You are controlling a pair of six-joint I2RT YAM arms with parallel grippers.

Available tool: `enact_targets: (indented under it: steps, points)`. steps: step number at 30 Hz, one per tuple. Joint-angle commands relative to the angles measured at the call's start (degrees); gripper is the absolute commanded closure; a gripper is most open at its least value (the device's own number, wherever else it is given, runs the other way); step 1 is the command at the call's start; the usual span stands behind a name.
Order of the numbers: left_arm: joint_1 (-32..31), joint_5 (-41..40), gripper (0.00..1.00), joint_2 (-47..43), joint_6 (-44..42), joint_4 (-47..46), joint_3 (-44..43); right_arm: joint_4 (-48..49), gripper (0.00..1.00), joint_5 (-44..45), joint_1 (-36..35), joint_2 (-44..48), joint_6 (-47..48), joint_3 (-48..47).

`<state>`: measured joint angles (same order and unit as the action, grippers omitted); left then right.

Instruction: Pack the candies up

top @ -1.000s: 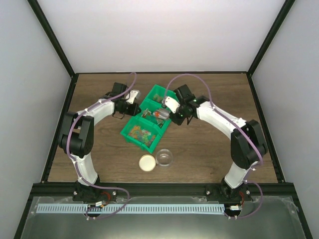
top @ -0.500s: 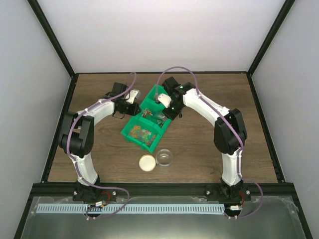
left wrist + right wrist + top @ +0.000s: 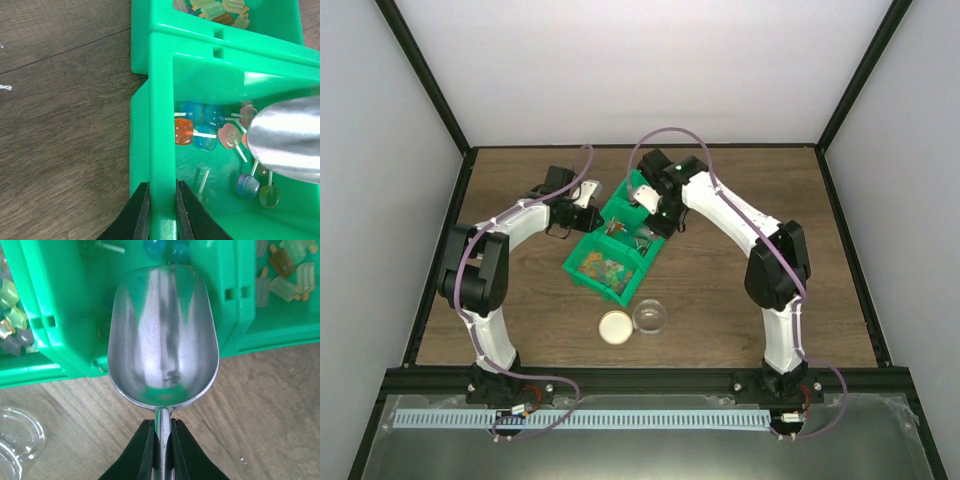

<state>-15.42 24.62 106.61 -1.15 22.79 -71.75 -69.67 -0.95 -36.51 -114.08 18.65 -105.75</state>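
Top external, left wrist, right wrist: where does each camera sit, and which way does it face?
Top external: above, behind the robot; faces down at table; both arms show.
Left wrist: on left arm; faces down at bin; left tool grips its wall.
Right wrist: on right arm; faces down at scoop; right tool holds its handle.
Wrist views share scoop and bin.

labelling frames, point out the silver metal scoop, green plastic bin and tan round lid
silver metal scoop (image 3: 162,335): right wrist view, bowl inside
green plastic bin (image 3: 162,125): left wrist view, side wall
tan round lid (image 3: 615,327): top external view, centre
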Motion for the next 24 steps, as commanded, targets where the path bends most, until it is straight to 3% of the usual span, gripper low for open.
enact_targets:
  steps: [1,11,24]
  points:
    - [-0.6,1.2,0.96,-0.3,1.3,-3.8,0.1,-4.8,0.99,2.0,-0.8,-3.8,1.2,-7.1]
    - [-1.1,0.2,0.96,-0.6,2.3,-5.1,1.4,-5.0,0.99,4.5,-2.3,-7.9,3.5,-6.7]
    - [-1.6,0.5,0.96,-1.3,2.3,-6.4,2.6,-4.9,0.99,1.0,-2.2,-16.7,2.0,-12.1]
